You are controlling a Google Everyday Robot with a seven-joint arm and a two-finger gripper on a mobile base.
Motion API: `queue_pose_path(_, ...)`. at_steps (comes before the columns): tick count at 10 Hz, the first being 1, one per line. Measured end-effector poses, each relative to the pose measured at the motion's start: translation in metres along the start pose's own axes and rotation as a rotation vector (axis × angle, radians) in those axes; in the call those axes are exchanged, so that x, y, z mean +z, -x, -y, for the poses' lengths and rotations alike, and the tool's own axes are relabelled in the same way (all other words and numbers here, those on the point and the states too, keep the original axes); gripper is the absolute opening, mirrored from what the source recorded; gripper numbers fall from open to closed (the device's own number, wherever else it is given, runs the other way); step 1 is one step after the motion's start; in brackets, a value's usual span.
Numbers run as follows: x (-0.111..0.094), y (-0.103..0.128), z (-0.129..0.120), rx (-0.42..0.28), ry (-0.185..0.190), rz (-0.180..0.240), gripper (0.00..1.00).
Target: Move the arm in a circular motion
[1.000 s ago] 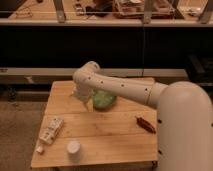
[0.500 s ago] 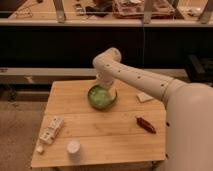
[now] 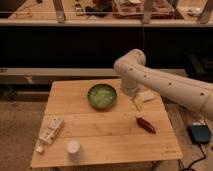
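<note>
The arm [image 3: 170, 85] is cream-white, made of thick rounded segments with small dark holes. It reaches in from the right edge. Its bulbous elbow [image 3: 131, 62] stands above the back right part of the wooden table [image 3: 100, 132]. From the elbow the last segment hangs down to a pale tip, the gripper [image 3: 133, 95], just right of a green bowl [image 3: 102, 96] and above the tabletop. The gripper holds nothing that I can see.
On the table are a pale flat packet [image 3: 147, 95] by the gripper, a brown oblong item [image 3: 145, 124], a white cup [image 3: 73, 147] and a white printed box [image 3: 51, 129]. A dark counter runs behind. A black device [image 3: 200, 133] lies on the floor at the right.
The elbow and tip have swept from the table's left side, past the bowl, to its right side. The bowl is now fully uncovered. The table objects have not moved.
</note>
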Motion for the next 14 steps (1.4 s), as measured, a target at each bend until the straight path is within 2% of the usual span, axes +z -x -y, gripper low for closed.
queue_pose_path(1,-0.008,0.012,-0.009,-0.002,0.001,0.009,0.80)
queue_pose_path(2,-0.024,0.040,-0.015,-0.013,-0.010,0.045,0.80)
queue_pose_path(3,-0.038,0.075,-0.015,-0.030,-0.034,0.099,0.80)
queue_pose_path(5,-0.051,0.144,-0.010,-0.094,-0.073,0.208,0.80)
queue_pose_path(6,-0.053,0.190,-0.001,-0.149,-0.103,0.284,0.80)
queue_pose_path(7,-0.052,0.223,0.012,-0.199,-0.138,0.339,0.80)
queue_pose_path(9,-0.049,0.263,0.049,-0.290,-0.220,0.397,0.80)
queue_pose_path(10,-0.042,0.272,0.078,-0.338,-0.268,0.402,0.80)
queue_pose_path(12,-0.020,0.268,0.130,-0.408,-0.329,0.376,0.80)
queue_pose_path(14,0.009,0.243,0.175,-0.441,-0.350,0.310,0.80)
